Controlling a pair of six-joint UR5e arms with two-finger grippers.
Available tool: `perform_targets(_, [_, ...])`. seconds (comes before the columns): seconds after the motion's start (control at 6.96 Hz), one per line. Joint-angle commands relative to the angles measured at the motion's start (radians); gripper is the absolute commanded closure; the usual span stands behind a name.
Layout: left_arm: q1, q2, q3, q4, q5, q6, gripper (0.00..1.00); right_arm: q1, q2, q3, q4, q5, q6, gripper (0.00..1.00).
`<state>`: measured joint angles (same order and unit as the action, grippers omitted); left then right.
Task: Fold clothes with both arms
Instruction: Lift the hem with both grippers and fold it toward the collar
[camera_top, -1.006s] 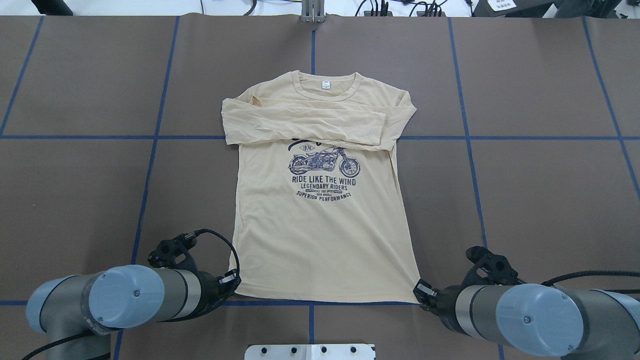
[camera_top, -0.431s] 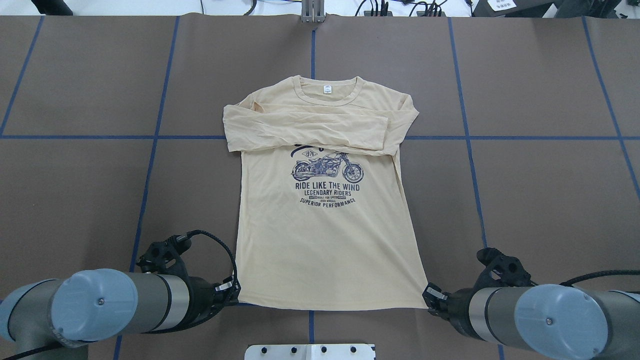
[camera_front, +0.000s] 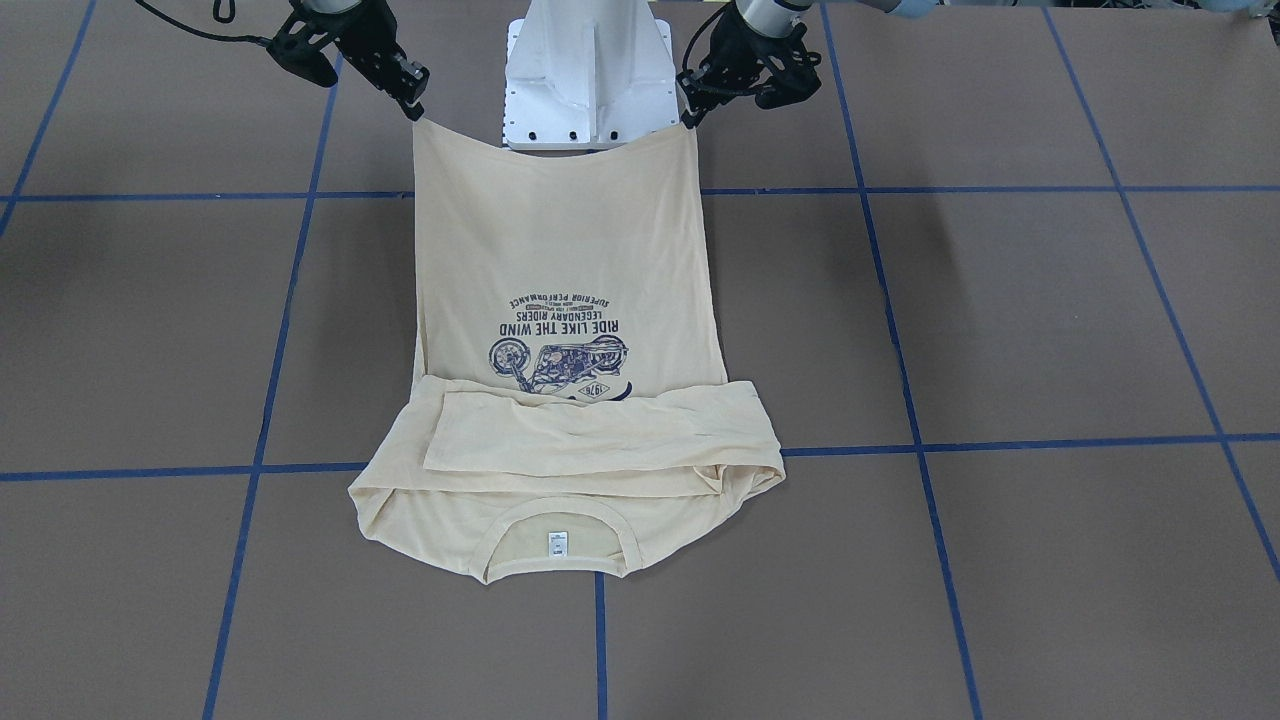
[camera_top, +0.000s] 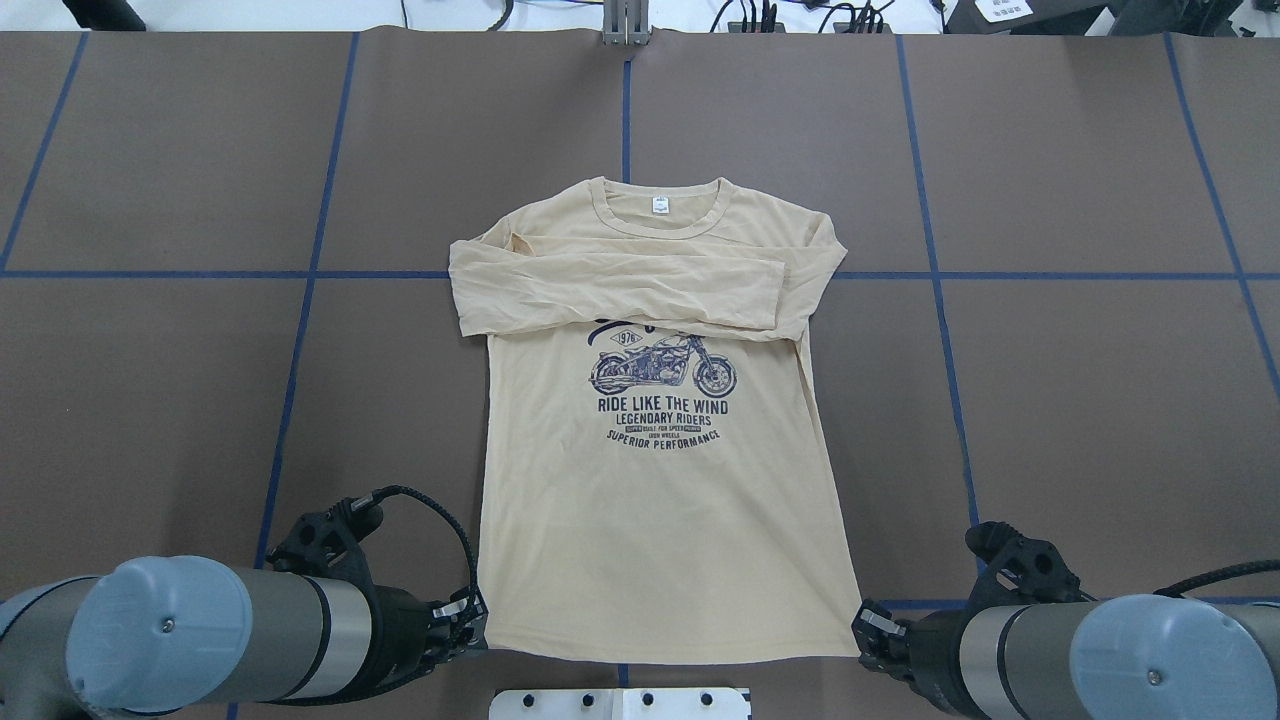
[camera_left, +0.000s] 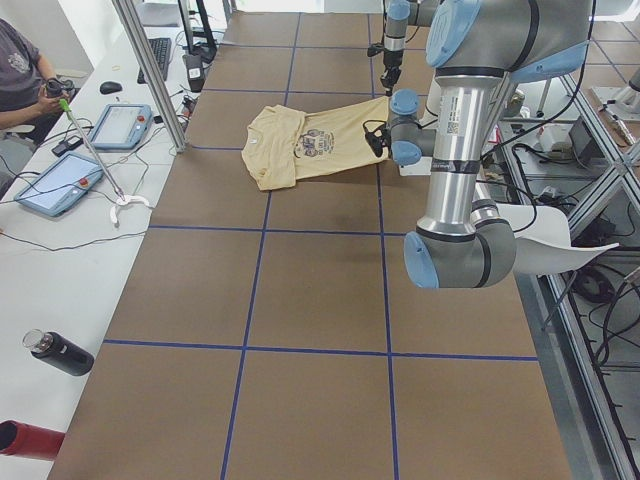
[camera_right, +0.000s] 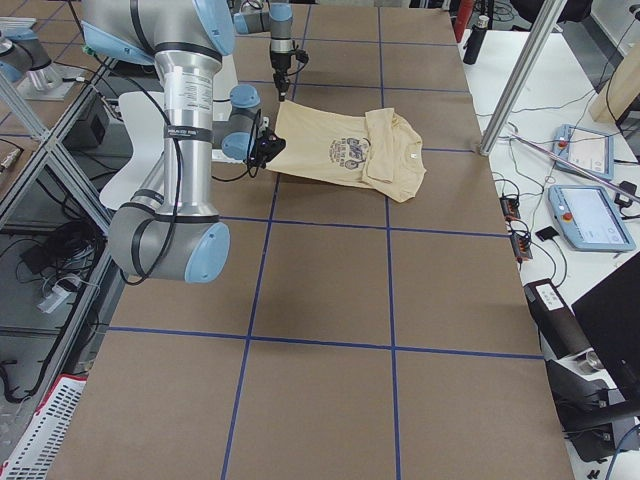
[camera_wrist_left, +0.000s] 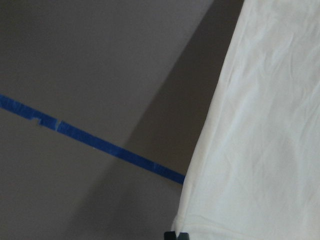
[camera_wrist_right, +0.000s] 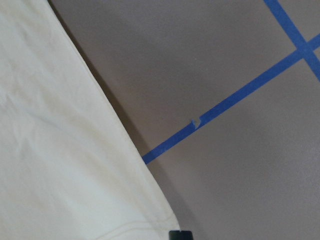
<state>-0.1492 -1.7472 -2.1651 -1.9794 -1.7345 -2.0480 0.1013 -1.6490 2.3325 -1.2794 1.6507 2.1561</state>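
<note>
Seen from over my rig's shoulders, left to right: the left pincer (camera_top: 462, 622) is closed tight on the near-left corner of the shirt (camera_top: 660, 500), which lies front-up in the middle of the bench (camera_top: 1100, 400), collar (camera_top: 655, 195) pointing away from the robot. Both sleeves (camera_top: 620, 290) are folded flat across the chest, one over the other, just above the motorcycle print (camera_top: 662, 385). The right pincer (camera_top: 870, 630) is likewise clamped on the near-right corner, and the hem (camera_top: 660, 655) is drawn straight between the two. From across the bench, those two corners appear lifted clear of the surface, while the collar end rests flat.

I judge the job about halfway: the sleeve folds are done and the hem is in hand at both corners. The body is not yet folded. What remains, as I read it, is carrying the hem forward over the print to meet the collar, laying it down square, and letting go. Whether a further fold is wanted, I cannot tell from here.
</note>
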Motion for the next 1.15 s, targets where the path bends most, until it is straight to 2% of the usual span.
perform_targets(0.0, [-0.050,-0.012,-0.021,-0.006,-0.004,0.015,1.00,0.114,0.006,-0.002,-0.006,0.065,-0.016,1.00])
perform_targets(0.14, [-0.153,-0.043,-0.013,-0.012,-0.026,0.137,1.00,0.253,0.073,-0.059,-0.008,0.139,-0.113,1.00])
perform_targets(0.29, [-0.264,-0.063,0.025,-0.013,-0.071,0.270,1.00,0.431,0.184,-0.173,-0.009,0.284,-0.222,1.00])
perform_targets(0.43, [-0.380,-0.124,0.104,-0.013,-0.098,0.352,1.00,0.562,0.268,-0.282,-0.009,0.381,-0.261,1.00])
perform_targets(0.72, [-0.507,-0.249,0.366,-0.073,-0.115,0.436,1.00,0.664,0.436,-0.497,-0.026,0.394,-0.355,1.00])
perform_targets(0.86, [-0.538,-0.259,0.474,-0.195,-0.116,0.437,1.00,0.704,0.516,-0.589,-0.032,0.394,-0.372,1.00])
perform_targets(1.01, [-0.567,-0.273,0.514,-0.237,-0.116,0.439,1.00,0.724,0.572,-0.660,-0.038,0.394,-0.386,1.00])
